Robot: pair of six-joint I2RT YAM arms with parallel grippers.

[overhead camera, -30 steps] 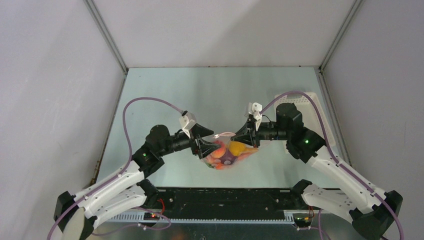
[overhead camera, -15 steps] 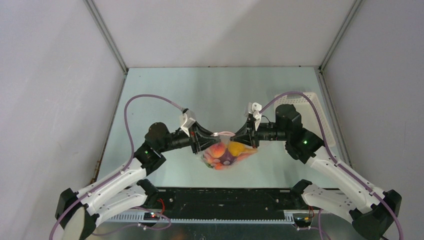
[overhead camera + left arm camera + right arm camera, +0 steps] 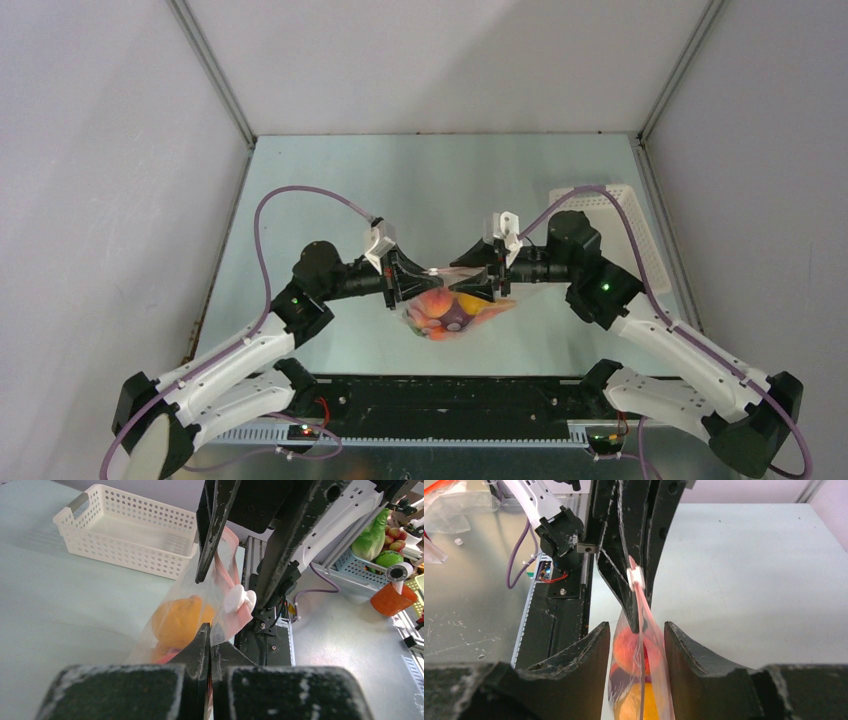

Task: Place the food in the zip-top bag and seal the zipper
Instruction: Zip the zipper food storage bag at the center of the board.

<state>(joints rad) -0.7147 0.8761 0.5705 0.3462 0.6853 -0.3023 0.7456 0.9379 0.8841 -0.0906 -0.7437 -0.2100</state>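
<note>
The zip-top bag (image 3: 492,306) hangs just above the table between both arms, holding the food (image 3: 441,306): red, orange, yellow and purple pieces. My left gripper (image 3: 427,273) is shut on the bag's upper edge, pinching the pink zipper (image 3: 644,607) near its white slider (image 3: 636,577). In the left wrist view the plastic vanishes between my left gripper's (image 3: 210,641) closed tips. My right gripper (image 3: 639,640) is open, one finger on each side of the bag (image 3: 650,647). Through the plastic show a red piece (image 3: 630,647) and a yellow one (image 3: 646,705).
A white slotted basket (image 3: 628,216) stands at the back right of the table, also seen as the basket (image 3: 125,530) in the left wrist view. A black rail (image 3: 450,395) runs along the near edge. Grey walls enclose the table on three sides.
My left gripper moved in and shut on the bag's top edge. My right gripper opened, letting go of the bag, and shifted slightly left to straddle it.
</note>
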